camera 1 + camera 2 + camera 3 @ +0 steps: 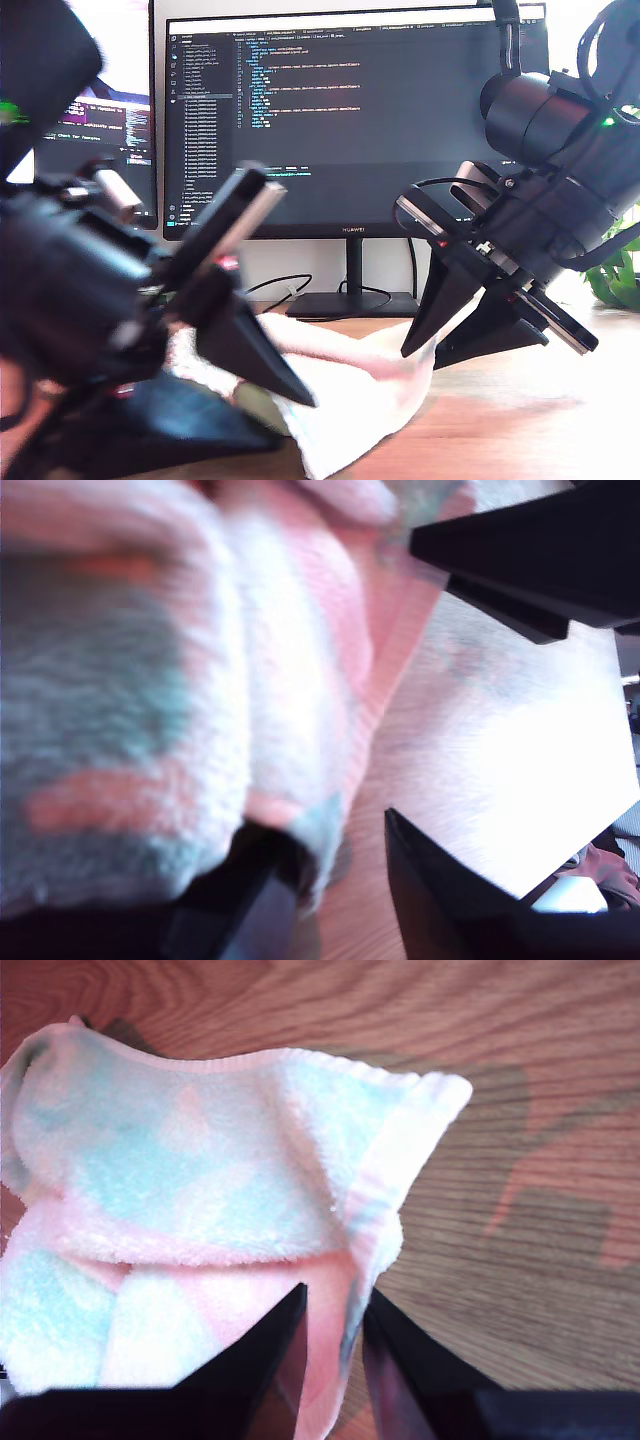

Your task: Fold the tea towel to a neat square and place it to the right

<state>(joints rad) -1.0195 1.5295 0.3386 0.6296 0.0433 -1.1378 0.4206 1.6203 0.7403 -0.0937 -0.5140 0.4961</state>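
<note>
Pink-and-white terry, the towel (350, 400) lies bunched on the tabletop (520, 420), toward its near edge in the exterior view, in front of the monitor (350, 110). At that view's left my first gripper (295, 420) is blurred, its jaws spread wide over the cloth's near end, gripping nothing. At that view's right my second gripper (420, 358) pinches the towel's hemmed edge between narrow jaws, lifting it off the wood.

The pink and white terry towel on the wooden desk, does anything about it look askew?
Yes. The pink, white and mint terry tea towel lies bunched in uneven folds, not square; my second gripper pinches one hem.
</note>
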